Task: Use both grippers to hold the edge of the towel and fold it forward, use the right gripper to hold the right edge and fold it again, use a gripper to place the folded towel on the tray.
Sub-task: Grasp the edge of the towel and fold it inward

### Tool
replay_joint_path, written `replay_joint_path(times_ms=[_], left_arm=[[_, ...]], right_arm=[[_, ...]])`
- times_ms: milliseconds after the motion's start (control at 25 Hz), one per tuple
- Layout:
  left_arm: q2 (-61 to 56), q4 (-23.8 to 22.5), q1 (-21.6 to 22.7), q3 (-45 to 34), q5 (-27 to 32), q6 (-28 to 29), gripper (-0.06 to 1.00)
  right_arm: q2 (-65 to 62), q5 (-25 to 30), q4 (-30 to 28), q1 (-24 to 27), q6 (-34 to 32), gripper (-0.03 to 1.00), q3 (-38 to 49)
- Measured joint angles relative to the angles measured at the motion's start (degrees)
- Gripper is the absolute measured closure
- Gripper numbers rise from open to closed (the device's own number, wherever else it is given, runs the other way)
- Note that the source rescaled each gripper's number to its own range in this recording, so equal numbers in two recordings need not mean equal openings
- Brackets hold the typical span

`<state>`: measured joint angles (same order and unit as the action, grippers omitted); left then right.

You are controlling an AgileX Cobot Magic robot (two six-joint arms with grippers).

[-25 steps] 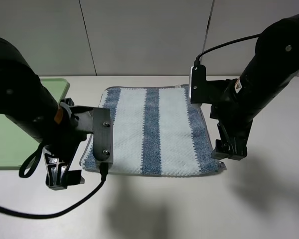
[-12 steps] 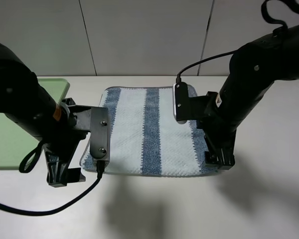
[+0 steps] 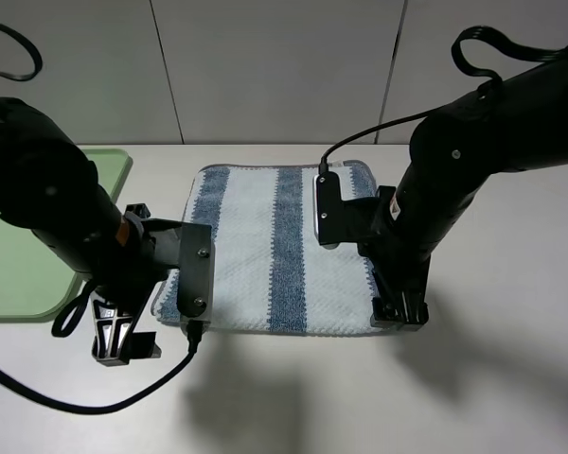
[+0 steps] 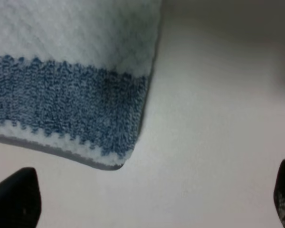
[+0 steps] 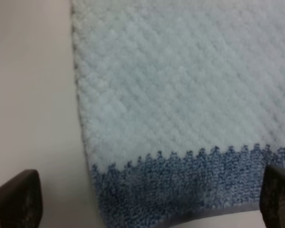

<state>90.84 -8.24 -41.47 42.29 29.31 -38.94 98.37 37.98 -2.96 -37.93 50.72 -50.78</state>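
The blue and pale striped towel [image 3: 275,246] lies flat on the white table. My left gripper [image 3: 123,345] hangs just off the towel's near left corner. In the left wrist view the gripper [image 4: 147,204] is open. Its fingertips [image 4: 14,197] stand wide apart over bare table, with the towel corner [image 4: 76,95] just beyond them. My right gripper [image 3: 400,312] is low over the near right corner. In the right wrist view it [image 5: 147,204] is open, and its fingertips [image 5: 14,199] straddle the towel's corner [image 5: 180,118]. The light green tray [image 3: 109,163] lies at the left, partly hidden by my left arm.
Grey wall panels [image 3: 284,66] stand behind the table. The left arm's black cable [image 3: 95,409] loops over the table in front. Bare white table [image 3: 511,378] shows at the front right.
My right arm has moved left and down onto the towel's near right corner. My left arm has shifted slightly toward the near left corner. The towel has not moved.
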Motion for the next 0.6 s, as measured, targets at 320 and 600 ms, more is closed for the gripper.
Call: replay_joint_path(times_ms=[320, 600], left_arm=[[0.6, -0.9, 0.2, -0.3, -0.9, -0.1, -0.04], [0.6, -1.4, 0.2, -0.5, -2.2, -0.1, -0.04]], right_arm=[[1.5, -1.6, -1.3, 0.8, -0.1, -0.03, 2.5], [1.8, -8.8, -2.8, 0.8, -0.1, -0.03, 9.7]])
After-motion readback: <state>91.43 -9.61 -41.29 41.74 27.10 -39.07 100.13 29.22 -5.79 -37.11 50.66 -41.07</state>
